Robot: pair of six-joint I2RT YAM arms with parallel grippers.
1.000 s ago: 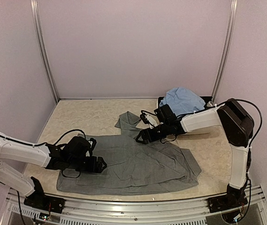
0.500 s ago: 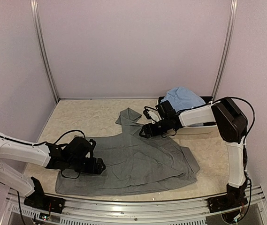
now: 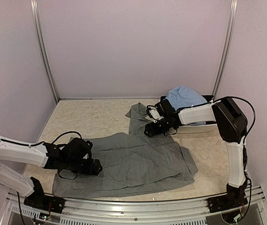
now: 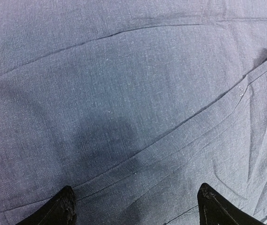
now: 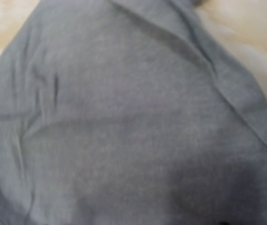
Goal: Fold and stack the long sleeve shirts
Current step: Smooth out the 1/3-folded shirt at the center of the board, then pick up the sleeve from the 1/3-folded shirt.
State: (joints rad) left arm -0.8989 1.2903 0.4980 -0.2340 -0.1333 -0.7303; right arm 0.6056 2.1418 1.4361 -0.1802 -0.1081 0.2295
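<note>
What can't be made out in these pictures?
Right gripper: tiny in the top view, fingers out of frame in the blurred wrist view; grip on the grey shirt unclear.
Blue shirt: lower part hidden by the right arm, top view.

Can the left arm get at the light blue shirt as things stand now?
Probably not: the light blue shirt lies far right, beyond the right arm; the left gripper sits near left.
</note>
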